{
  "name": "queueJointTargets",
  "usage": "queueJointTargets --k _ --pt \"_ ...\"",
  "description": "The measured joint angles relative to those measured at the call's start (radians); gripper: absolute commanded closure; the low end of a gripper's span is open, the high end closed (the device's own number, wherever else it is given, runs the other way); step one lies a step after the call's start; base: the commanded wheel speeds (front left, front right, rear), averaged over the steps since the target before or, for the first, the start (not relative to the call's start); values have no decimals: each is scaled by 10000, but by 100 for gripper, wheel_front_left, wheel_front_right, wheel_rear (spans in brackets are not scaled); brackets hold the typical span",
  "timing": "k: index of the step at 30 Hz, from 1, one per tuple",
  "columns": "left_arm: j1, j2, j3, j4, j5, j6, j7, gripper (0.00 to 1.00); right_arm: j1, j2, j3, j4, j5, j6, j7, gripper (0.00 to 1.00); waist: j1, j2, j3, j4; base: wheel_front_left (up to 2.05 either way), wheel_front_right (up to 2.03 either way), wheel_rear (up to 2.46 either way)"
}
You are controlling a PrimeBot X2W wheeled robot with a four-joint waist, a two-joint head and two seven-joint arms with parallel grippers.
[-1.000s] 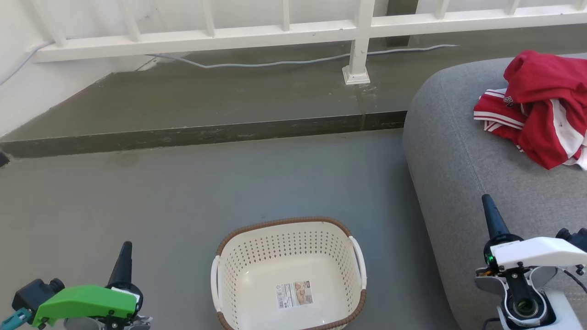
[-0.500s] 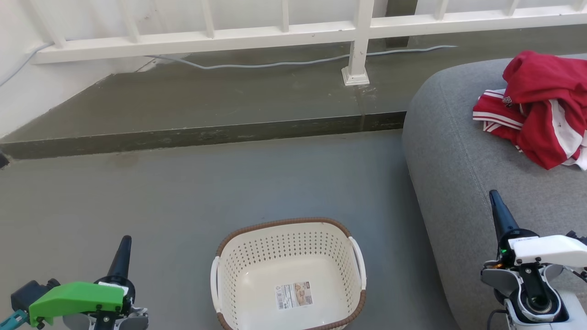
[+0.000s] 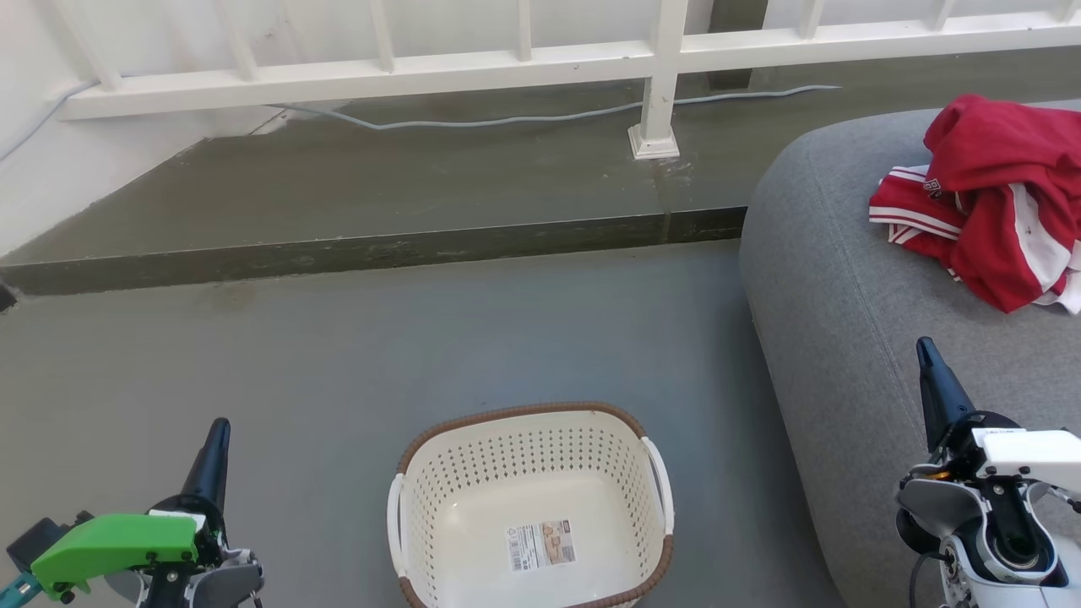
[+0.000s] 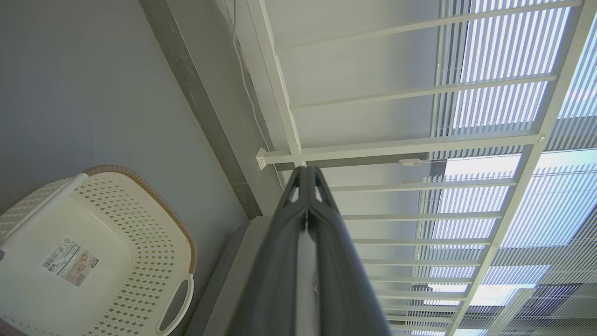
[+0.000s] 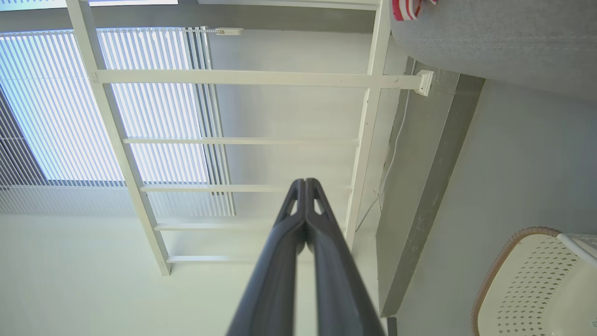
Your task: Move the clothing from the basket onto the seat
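Observation:
The red clothing (image 3: pixel 992 203) with white stripes lies bunched on the grey seat (image 3: pixel 853 295) at the right; a scrap of the clothing (image 5: pixel 410 8) tops the right wrist view. On the floor at bottom centre, the cream basket (image 3: pixel 532 507) holds nothing but its label sticker; the basket (image 4: pixel 93 252) also appears in the left wrist view, and a corner of the basket (image 5: pixel 536 284) in the right one. My left gripper (image 3: pixel 218 431) is shut, left of the basket. My right gripper (image 3: pixel 926 350) is shut over the seat's front. In both wrist views the left gripper (image 4: pixel 306 172) and the right gripper (image 5: pixel 305 184) have their fingers pressed together.
A raised concrete step (image 3: pixel 372 249) runs across the floor behind the basket. On it stands a white railing (image 3: pixel 507 63) with a post (image 3: pixel 654 127), and a grey cable (image 3: pixel 507 118) trails along its base. Bare grey floor (image 3: pixel 338 363) lies between step and basket.
Both arms have moved slightly up in the head view: the left one to the left, the right one to the right. Clothing and basket have stayed where they were.

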Motion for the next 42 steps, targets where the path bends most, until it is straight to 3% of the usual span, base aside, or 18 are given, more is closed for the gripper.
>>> queueJointTargets --k 6,42 --pt "-168 -61 132 134 -633 -121 173 100 0 0 -173 23 767 4 192 100 0 0 -10 -6 0 0 0" --pt "-222 -148 151 207 -686 -188 176 100 0 2 -198 27 779 6 205 100 0 0 -11 -5 0 0 0"
